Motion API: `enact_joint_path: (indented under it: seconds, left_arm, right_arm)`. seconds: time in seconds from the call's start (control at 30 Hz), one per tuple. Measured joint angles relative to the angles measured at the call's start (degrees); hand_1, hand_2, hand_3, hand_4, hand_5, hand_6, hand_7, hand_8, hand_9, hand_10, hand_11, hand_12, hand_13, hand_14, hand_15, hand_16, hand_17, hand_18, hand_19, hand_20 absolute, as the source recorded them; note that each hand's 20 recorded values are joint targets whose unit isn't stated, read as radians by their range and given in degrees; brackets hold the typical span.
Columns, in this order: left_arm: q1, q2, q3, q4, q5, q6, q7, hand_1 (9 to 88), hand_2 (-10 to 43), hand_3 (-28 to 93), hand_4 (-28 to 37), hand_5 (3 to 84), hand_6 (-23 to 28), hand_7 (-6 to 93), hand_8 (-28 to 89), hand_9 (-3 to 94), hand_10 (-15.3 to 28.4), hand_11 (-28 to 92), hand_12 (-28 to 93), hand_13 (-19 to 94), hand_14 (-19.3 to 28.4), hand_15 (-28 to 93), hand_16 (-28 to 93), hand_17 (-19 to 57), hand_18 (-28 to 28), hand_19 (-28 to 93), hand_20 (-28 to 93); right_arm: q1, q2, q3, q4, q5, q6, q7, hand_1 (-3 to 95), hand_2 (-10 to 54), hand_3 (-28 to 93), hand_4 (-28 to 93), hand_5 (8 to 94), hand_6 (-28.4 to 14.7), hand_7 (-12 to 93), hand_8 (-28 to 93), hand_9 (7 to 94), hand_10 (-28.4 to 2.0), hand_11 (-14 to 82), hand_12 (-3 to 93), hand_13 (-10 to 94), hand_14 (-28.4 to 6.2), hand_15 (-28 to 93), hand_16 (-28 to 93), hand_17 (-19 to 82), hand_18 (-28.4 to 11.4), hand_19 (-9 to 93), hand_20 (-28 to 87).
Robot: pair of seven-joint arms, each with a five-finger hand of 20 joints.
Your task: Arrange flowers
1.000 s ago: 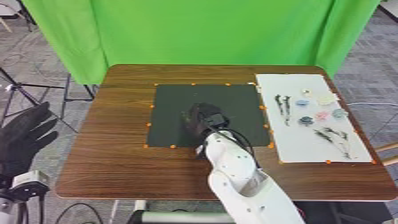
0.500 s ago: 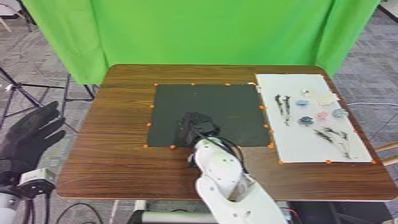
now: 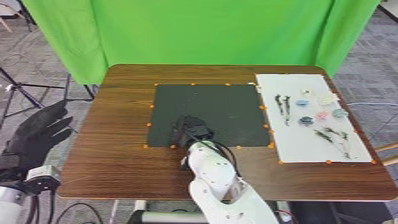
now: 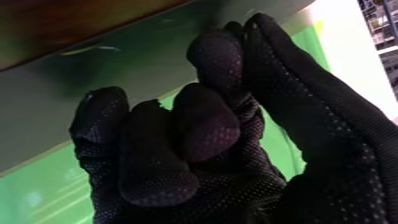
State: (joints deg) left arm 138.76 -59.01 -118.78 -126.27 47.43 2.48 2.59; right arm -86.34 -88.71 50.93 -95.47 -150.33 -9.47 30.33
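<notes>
My right hand [image 3: 194, 129] is low over the left front part of the dark mat [image 3: 231, 107]. In the right wrist view, curled fingers and a thumb of the right hand [image 4: 218, 60] meet at their tips, pinching a thin sprig that is hard to make out against the mat. A faint speckled line on the mat [image 3: 190, 99] runs beyond the hand. On the white sheet [image 3: 298, 145] lie dark stems [image 3: 282, 107], a branching stem [image 3: 335, 140], a pink flower [image 3: 322, 115], blue flowers [image 3: 302, 103] and a cream flower [image 3: 326, 99]. My left hand [image 3: 37, 131] stays open beyond the table's left edge.
Orange markers [image 3: 152, 106] line the mat and the sheet on the brown table [image 3: 115, 160]. A green curtain [image 3: 222, 35] hangs behind the table's far edge. Chair parts [image 3: 387, 147] stand beyond the right side.
My right hand has moved left and toward the robot over the mat. The left hand has shifted slightly to the right. The flowers on the white sheet have stayed put.
</notes>
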Motion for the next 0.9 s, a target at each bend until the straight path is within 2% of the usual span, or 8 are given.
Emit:
enact_joint_path:
  seconds: [0.23, 0.4, 0.6, 0.77, 0.83, 0.9]
  left_arm:
    - [-1.60, 1.14, 1.15, 0.63, -0.02, -0.47, -0.99, 24.1, -6.2, 69, -25.9, 24.1, 2.1, 22.1, -10, 18.5, 9.2, 16, 19, 15, 11.2, 21, 6, -10.1, 17.8, 38, 9]
    - [-2.26, 1.69, 1.60, 0.86, -0.04, -0.73, -1.46, 24.1, -6.3, 69, -26.0, 24.3, 2.1, 22.0, -10, 18.5, 9.3, 16, 19, 15, 11.2, 21, 6, -10.1, 17.8, 38, 9]
    - [-2.34, 1.75, 1.68, 0.87, -0.04, -0.75, -1.42, 24.0, -6.3, 69, -26.1, 24.2, 2.1, 22.1, -10, 18.5, 9.3, 16, 19, 15, 11.2, 21, 6, -10.1, 17.8, 38, 9]
    - [-2.33, 1.71, 1.69, 0.88, -0.04, -0.79, -1.37, 24.3, -6.2, 69, -26.4, 24.3, 2.0, 22.1, -10, 18.6, 9.4, 16, 19, 15, 11.3, 21, 6, -10.3, 17.8, 38, 9]
    - [-2.36, 1.71, 1.73, 0.91, -0.04, -0.82, -1.37, 24.3, -6.2, 69, -26.6, 24.4, 2.0, 22.2, -10, 18.6, 9.5, 16, 19, 15, 11.3, 21, 6, -10.3, 17.9, 38, 9]
    - [-2.36, 1.71, 1.74, 0.92, -0.04, -0.83, -1.37, 24.4, -6.0, 69, -26.9, 24.4, 1.9, 22.4, -11, 18.9, 9.6, 16, 19, 15, 11.4, 21, 6, -10.3, 17.9, 38, 10]
  right_arm:
    - [0.10, -1.35, -0.52, 2.37, -0.32, 6.68, -0.73, 39.2, -9.5, 82, -15, 77.2, 2.2, 54, 26, 83.1, -8.5, 64.8, 52.7, 79, -8.9, 86, 37, 39, -22.2, 88, 39]
    - [0.22, -2.05, -0.52, 2.84, -0.73, 6.12, -0.63, 39.2, -9.5, 82, -15, 78.0, 2.2, 53, 26, 83.4, -8.5, 64.5, 52.7, 79, -8.8, 85, 37, 39, -22.2, 89, 39]
    - [0.29, -2.26, -0.59, 2.84, -1.59, 4.84, -0.61, 39.0, -9.5, 82, -16, 79.0, 2.1, 51, 25, 83.6, -8.5, 63.5, 52.4, 79, -8.9, 85, 38, 39, -22.0, 89, 38]
    - [0.24, -2.32, -0.58, 2.47, -1.81, 2.78, -0.94, 32.1, -8.5, 82, -22, 81.6, 1.5, 44, 15, 82.7, -9.6, 60.8, 51.3, 78, -9.6, 83, 38, 37, -21.9, 88, 37]
    - [0.18, -2.40, -0.54, 2.41, -2.01, 2.25, -1.15, 30.0, -7.6, 82, -22, 81.6, 1.2, 43, 9, 82.0, -9.8, 60.5, 51.3, 77, -9.7, 83, 38, 37, -21.9, 87, 38]
    - [0.17, -2.46, -0.49, 2.38, -2.08, 1.87, -1.26, 28.1, -6.8, 83, -22, 81.7, 1.1, 45, -4, 81.6, -10.0, 60.6, 51.0, 77, -9.7, 83, 38, 37, -21.9, 87, 38]
